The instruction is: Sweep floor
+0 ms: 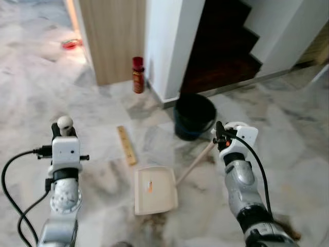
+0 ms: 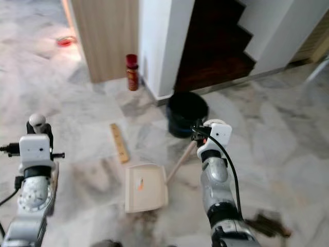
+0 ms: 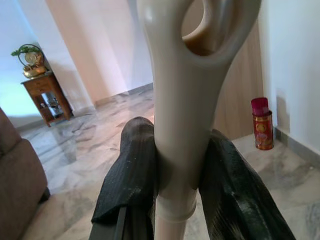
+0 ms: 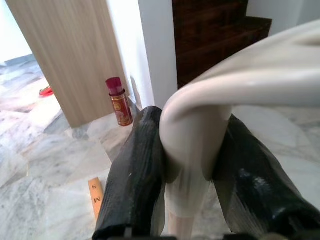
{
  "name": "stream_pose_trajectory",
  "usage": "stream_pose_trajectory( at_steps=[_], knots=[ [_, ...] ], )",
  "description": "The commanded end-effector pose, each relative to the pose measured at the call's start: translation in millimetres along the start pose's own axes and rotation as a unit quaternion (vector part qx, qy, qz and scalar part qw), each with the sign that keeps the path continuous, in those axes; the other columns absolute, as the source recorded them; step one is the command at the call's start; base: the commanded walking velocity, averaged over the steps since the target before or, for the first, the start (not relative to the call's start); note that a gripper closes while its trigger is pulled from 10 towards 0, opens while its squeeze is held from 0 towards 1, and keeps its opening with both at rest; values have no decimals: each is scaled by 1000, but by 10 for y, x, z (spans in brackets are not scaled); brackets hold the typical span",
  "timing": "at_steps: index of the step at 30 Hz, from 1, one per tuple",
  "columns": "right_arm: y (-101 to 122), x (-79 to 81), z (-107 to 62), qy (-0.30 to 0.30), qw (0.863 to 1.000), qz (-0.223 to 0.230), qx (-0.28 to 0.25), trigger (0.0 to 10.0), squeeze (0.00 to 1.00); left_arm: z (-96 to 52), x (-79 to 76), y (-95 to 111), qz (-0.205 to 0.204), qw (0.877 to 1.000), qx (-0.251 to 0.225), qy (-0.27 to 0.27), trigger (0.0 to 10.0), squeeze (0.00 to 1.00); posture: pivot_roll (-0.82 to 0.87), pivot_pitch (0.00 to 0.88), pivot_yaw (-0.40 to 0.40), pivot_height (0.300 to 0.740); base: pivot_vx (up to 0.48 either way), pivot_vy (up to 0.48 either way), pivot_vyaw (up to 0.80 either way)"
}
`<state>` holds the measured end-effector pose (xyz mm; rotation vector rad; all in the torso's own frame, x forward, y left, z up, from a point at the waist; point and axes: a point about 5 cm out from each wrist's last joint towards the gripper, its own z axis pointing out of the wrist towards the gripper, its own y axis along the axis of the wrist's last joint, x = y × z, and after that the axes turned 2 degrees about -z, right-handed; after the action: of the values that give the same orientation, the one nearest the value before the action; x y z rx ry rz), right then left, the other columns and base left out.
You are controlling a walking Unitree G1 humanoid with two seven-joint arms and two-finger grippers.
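dustpan point(image 2: 145, 188) on marble floor point(image 2: 288, 134) — black bucket point(image 2: 186, 113) beyond

The wooden slat point(image 4: 95, 199) at lower left carries dark letters, seemingly "M" and "S". The can's point(image 4: 119, 103) label is unreadable.

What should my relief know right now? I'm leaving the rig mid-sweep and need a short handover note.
Left gripper: shut on the broom handle, held upright at the robot's left side.
Right gripper: shut on the dustpan handle; its shaft slants down to the dustpan on the marble floor in front.
Dustpan: holds a small orange scrap.
Nearby: a wooden strip lies just left of the pan, and a dark bin stands behind it by the wall.
Done: some debris collected.
Left: probably gather the wooden strip, then empty the pan into the bin.
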<state>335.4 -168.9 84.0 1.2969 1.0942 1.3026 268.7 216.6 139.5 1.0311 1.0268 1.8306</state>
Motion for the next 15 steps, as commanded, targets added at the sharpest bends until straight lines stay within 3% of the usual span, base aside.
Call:
stream_pose_trajectory(
  at_steps=[1,10,15],
  knots=[
    [115,-69,45,-11,1000,-6,-21,10000,0,23,-17,108,-3,1000,-27,-5,10000,0,147,128,-134,740,0,439,-625],
    [111,-57,45,-7,1000,-7,-20,10000,0,23,-16,106,-2,1000,-27,-6,10000,0,147,121,-134,740,0,440,-781],
    [116,-51,41,-6,1000,-9,-24,10000,0,20,-20,106,-3,1000,-27,-6,10000,0,148,118,-133,740,0,439,-220]
  ],
)
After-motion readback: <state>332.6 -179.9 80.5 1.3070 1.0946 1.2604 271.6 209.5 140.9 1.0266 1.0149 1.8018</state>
